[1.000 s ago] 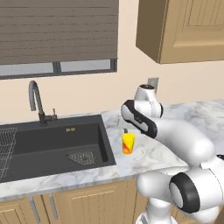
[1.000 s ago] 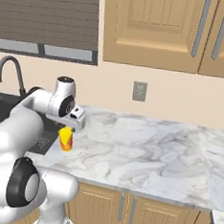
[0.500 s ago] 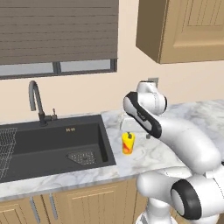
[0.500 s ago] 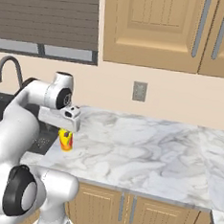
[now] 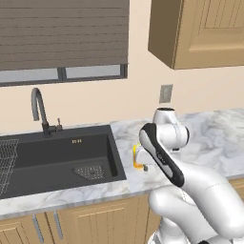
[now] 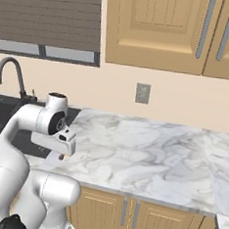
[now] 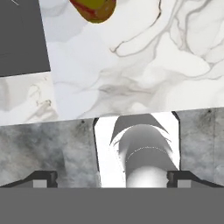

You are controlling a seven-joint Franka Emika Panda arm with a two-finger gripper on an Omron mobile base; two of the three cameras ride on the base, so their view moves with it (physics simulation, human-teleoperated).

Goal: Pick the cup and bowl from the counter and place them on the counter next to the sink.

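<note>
White marble with grey veins makes up the counter (image 5: 209, 128), and the cup (image 5: 137, 158) stands on it close to its front edge, just beside the right rim of the sink (image 5: 57, 159). From the left base view the small yellow cup shows only in part, its right side covered by the robot's white hand. In the hand view the cup (image 7: 94, 8) sits at the very top edge, its yellow and red-orange body cut off by the frame, with veined marble spread below it and a dark grey corner of the sink (image 7: 22, 39) at upper left.

The gripper (image 7: 111, 180) has its two dark finger tips far apart at the bottom corners of the hand view, so the jaws stand wide and nothing lies between them; the cup is well clear of them. From the right base view the hand (image 6: 60, 143) hangs low over the counter's front edge, near the sink end, pointing downward.

Dark and recessed, the sink carries a curved faucet (image 5: 40, 112) at its back rim, a wire rack (image 5: 7, 159) at its left end and a drain strainer (image 5: 90, 170) on its floor. Light wooden cabinets (image 6: 127, 213) run under the counter, wooden wall cabinets (image 6: 173, 30) hang above, and a grey wall outlet (image 6: 142, 93) sits on the beige wall behind the counter's back edge.
</note>
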